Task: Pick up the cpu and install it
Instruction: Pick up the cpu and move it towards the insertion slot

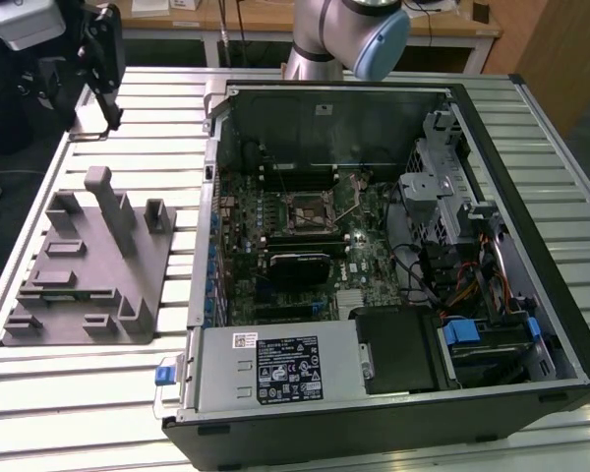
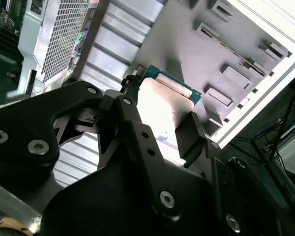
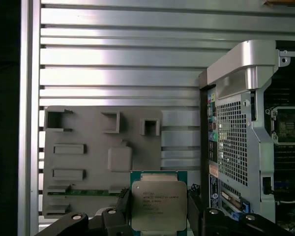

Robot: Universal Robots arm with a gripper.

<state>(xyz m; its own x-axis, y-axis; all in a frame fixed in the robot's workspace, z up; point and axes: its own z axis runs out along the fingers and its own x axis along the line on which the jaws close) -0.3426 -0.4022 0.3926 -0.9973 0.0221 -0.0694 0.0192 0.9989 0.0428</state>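
- End effector (image 3: 159, 202) is closed on the cpu (image 3: 159, 194): one black finger (image 3: 123, 201) is on each of two opposite edges, and the jaws are only as wide as the chip.
- In the second wrist view the same grip shows from behind the end effector (image 2: 160, 112). The cpu (image 2: 162, 103) sits between the fingers (image 2: 189, 133), with its pale metal top lit and a green edge showing.
- The cpu is held flat, silvery top towards the first wrist camera, print on top.
- It is held in the air above the grey plastic fixture (image 3: 103, 157), which lies on the slatted metal surface (image 3: 118, 59).
- The chip doesn't touch the fixture.
- The open PC case (image 3: 241, 123) is just beside the fixture, and the socket (image 3: 287, 125) is visible inside it.
- In the exterior view the fixture (image 1: 88, 265) lies on the surface (image 1: 98, 393) to the exterior view's left of the case (image 1: 531, 226).
- The socket (image 1: 308, 208) sits mid-motherboard (image 1: 275, 285), well apart from the fixture.
- Arm (image 1: 339, 34) stands behind the case.
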